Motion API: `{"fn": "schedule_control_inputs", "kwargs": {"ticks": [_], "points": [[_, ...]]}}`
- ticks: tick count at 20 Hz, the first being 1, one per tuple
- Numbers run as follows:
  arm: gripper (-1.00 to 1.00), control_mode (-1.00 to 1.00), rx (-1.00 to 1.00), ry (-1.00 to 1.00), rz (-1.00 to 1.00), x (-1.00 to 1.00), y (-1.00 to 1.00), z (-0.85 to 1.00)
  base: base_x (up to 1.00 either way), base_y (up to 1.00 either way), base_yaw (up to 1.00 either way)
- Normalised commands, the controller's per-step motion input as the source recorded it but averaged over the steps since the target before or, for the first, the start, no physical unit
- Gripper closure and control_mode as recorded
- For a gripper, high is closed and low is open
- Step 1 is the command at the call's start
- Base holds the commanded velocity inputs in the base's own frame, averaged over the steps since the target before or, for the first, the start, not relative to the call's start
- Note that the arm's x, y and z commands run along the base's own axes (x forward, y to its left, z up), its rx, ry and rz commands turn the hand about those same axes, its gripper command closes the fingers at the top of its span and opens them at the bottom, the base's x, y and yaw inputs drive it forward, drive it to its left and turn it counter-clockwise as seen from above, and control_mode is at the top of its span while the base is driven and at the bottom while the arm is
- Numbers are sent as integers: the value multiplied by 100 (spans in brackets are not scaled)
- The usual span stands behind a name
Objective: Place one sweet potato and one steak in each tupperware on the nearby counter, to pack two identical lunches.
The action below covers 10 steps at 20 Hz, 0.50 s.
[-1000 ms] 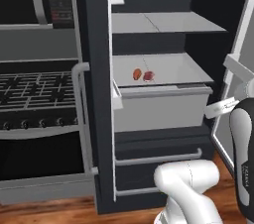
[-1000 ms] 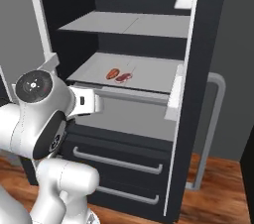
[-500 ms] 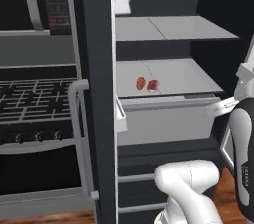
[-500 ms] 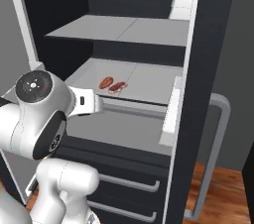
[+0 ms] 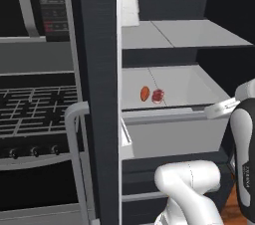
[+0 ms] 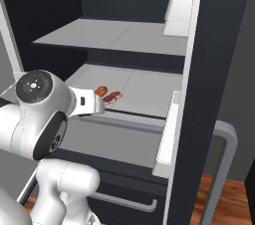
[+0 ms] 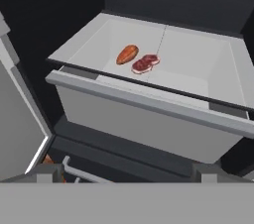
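One oval orange sweet potato (image 7: 127, 54) | flat marbled steak (image 7: 145, 63) beside | gripper (image 7: 126, 171) spread

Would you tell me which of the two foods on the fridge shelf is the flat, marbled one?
The steak: flat, red with pale marbling, beside the plain orange oval sweet potato.

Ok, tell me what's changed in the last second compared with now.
The base has driven closer to the open fridge, so the whole view has shifted; the shelf looms larger. Nothing was taken hold of or let go. The sweet potato and the steak lie side by side as before, and the fingers stay open, holding nothing.
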Motion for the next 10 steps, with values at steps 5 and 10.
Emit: {"fn": "schedule_control_inputs", "kwargs": {"ticks": [5,10], "points": [[-100,-100,0,0,0,2,0,-4,27,0,0],[-100,-100,0,0,0,8,0,-28,0,0,0]]}}
